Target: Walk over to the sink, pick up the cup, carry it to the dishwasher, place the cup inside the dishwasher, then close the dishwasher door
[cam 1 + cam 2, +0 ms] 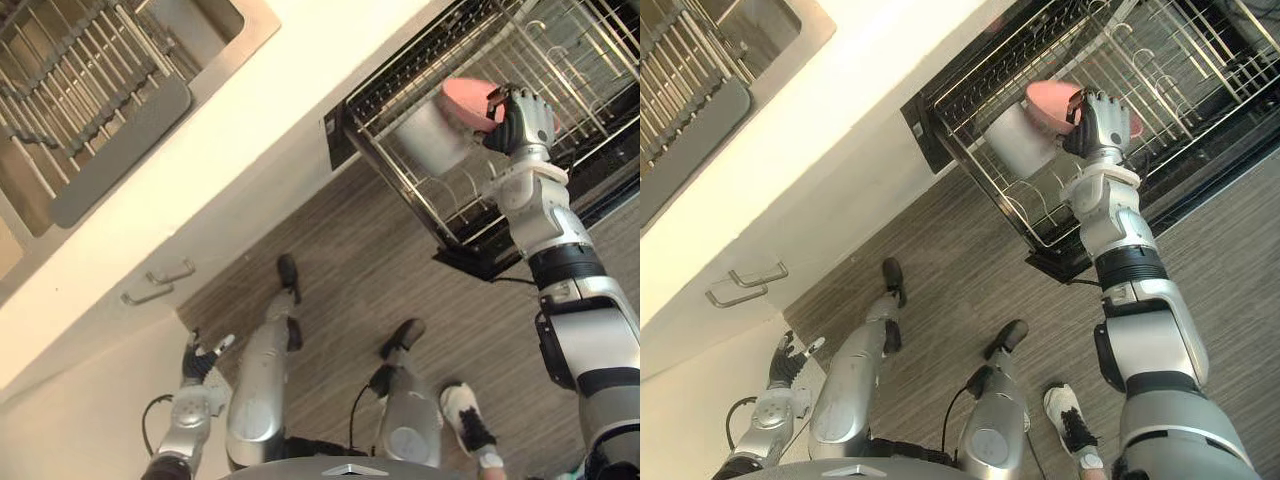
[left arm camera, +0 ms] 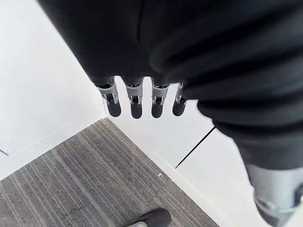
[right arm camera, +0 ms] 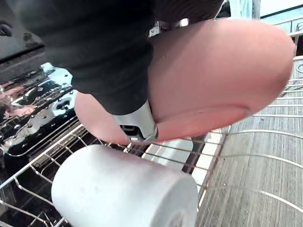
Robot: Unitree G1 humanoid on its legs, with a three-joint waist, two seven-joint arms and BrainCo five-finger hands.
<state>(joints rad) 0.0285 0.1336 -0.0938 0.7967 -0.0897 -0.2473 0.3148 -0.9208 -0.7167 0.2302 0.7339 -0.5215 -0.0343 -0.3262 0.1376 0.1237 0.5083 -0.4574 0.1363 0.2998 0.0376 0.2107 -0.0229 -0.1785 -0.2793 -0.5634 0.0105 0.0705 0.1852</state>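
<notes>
Holds the pink bowl over the dishwasher rack, right hand curled round it, beside a steel cup, probably seeking a free spot. Hangs the left hand low, fingers straight.

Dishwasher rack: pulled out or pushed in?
Pulled out: the wire rack juts past the white counter, right hand holding a pink bowl over it.
</notes>
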